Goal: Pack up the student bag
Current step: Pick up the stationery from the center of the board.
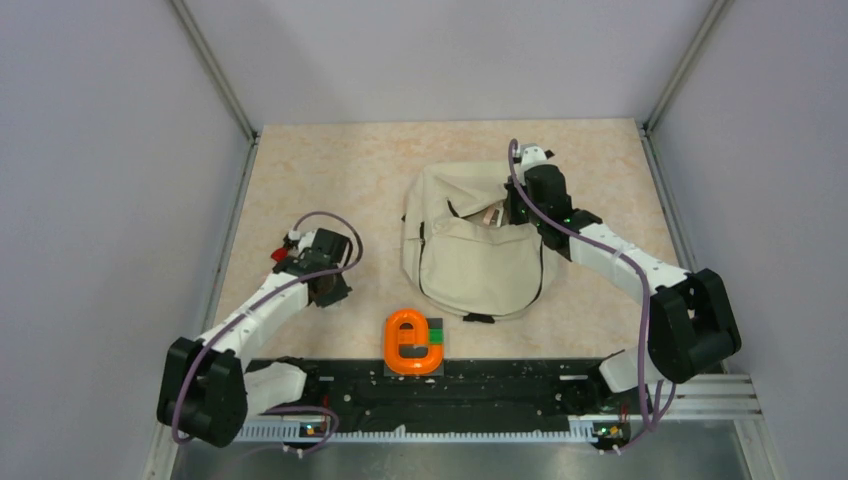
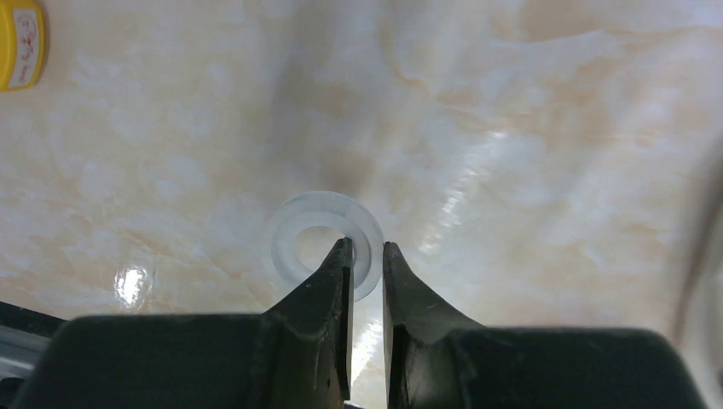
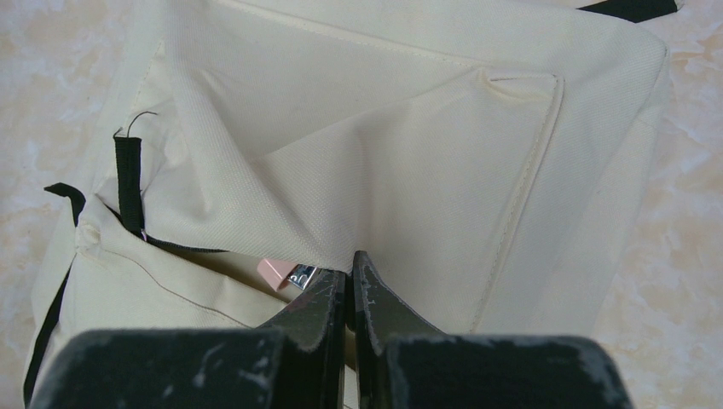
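The student bag (image 1: 480, 265), beige with black trim, lies at the table's middle right, its main opening gaping at the top. My right gripper (image 1: 517, 212) is at that opening, shut on the edge of the bag's upper fabric flap (image 3: 384, 128); the right gripper (image 3: 349, 260) has its fingers pressed together on the cloth. A pink item (image 3: 273, 273) and a shiny metal piece show inside. At the left, my left gripper (image 1: 328, 290) points down at the table. The left gripper (image 2: 367, 249) is closed on the wall of a translucent white ring (image 2: 280, 243), one finger in its hole.
An orange C-shaped object (image 1: 408, 342) with a green and black piece (image 1: 437, 336) lies near the front edge between the arms. A yellow item (image 2: 19, 44) shows at the left wrist view's corner. A small red thing (image 1: 279, 255) sits beside the left wrist. Grey walls enclose the table.
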You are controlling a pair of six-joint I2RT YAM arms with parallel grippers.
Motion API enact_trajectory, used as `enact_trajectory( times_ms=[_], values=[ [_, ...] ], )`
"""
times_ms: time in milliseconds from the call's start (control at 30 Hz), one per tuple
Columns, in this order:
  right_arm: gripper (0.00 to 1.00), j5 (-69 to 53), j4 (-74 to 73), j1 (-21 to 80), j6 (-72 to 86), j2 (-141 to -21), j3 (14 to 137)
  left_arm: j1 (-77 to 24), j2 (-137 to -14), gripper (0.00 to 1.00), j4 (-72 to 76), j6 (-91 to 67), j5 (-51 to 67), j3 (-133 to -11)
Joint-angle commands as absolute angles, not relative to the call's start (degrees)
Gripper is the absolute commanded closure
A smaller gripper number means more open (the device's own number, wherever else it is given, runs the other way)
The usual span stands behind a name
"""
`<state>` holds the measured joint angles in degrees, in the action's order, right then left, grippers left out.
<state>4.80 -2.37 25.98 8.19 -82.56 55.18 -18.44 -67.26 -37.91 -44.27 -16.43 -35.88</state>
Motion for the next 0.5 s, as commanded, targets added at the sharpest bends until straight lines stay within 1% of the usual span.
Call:
enact_trajectory(
  times_ms=[0, 100, 200, 333, 400, 467],
  values=[
    [1.00, 3.1, 0.2, 25.8, 9.1, -81.9, 56.3, -21.5, -60.3, 1.00, -40.0, -40.3, -14.3, -43.7],
    [1.00, 3.1, 0.2, 25.8, 9.2, -81.9, 56.5, -27.6, -59.2, 1.00, -37.4, -39.9, -14.7, -47.8],
    [1.00, 2.9, 0.2, 25.8, 9.2, -81.7, 57.0, -33.7, -62.1, 1.00, -32.5, -40.7, -12.4, -51.6],
    [1.00, 2.8, -1.3, 25.8, 9.2, -81.1, 57.6, -39.5, -70.9, 1.00, -22.6, -40.8, -4.7, -56.5],
    [1.00, 2.7, -1.9, 25.8, 9.2, -80.6, 58.2, -42.0, -77.0, 1.00, -18.1, -39.9, -1.1, -61.1],
    [1.00, 2.6, -2.6, 25.8, 9.1, -80.3, 58.6, -43.3, -82.6, 1.00, -13.9, -39.7, 5.8, -64.7]
  ],
)
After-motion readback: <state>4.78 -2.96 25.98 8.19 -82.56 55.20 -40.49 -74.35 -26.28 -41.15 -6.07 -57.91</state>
